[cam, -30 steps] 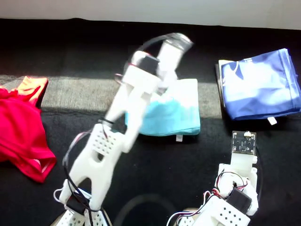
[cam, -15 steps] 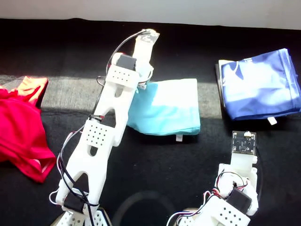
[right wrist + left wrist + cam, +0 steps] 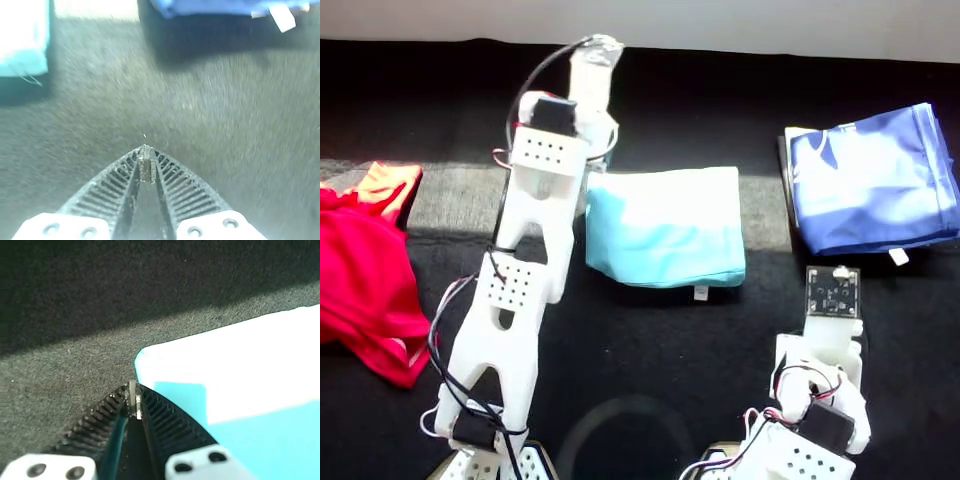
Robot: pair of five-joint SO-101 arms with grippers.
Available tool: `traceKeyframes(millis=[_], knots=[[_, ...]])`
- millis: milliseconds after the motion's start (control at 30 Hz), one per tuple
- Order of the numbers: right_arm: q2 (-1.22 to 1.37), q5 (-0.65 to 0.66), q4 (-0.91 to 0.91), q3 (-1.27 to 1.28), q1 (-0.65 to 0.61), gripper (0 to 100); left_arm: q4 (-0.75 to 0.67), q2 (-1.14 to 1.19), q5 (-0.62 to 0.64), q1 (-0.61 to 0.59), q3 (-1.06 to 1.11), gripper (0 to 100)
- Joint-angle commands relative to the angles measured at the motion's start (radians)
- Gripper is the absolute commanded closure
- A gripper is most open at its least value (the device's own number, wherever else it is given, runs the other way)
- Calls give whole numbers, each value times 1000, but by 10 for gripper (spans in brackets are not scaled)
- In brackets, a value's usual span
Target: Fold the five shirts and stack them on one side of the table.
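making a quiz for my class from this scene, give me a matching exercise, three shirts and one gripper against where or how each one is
Things:
1. red shirt
2. light blue shirt
3. dark blue shirt
4. right gripper

States:
A. folded, on the right of the table
B. shut, over a bare patch of table
C. unfolded heap at the table's left edge
D. folded, mid-table

Pairs: 1-C; 2-D; 3-A; 4-B
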Motion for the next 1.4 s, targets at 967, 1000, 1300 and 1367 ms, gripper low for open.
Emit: traceKeyframes(millis=[967,1000,1300,1367], knots=[[1520,-489,124,-1307,-499,683,-620,-1234,-2,-325,2038,991],[1566,-509,124,-1333,-513,683,-663,-1239,-2,-325,2091,991],[1937,-618,117,-1639,-545,681,-953,-1244,-2,-325,2368,991],[2008,-618,117,-1709,-556,681,-997,-1244,-2,-325,2400,991]])
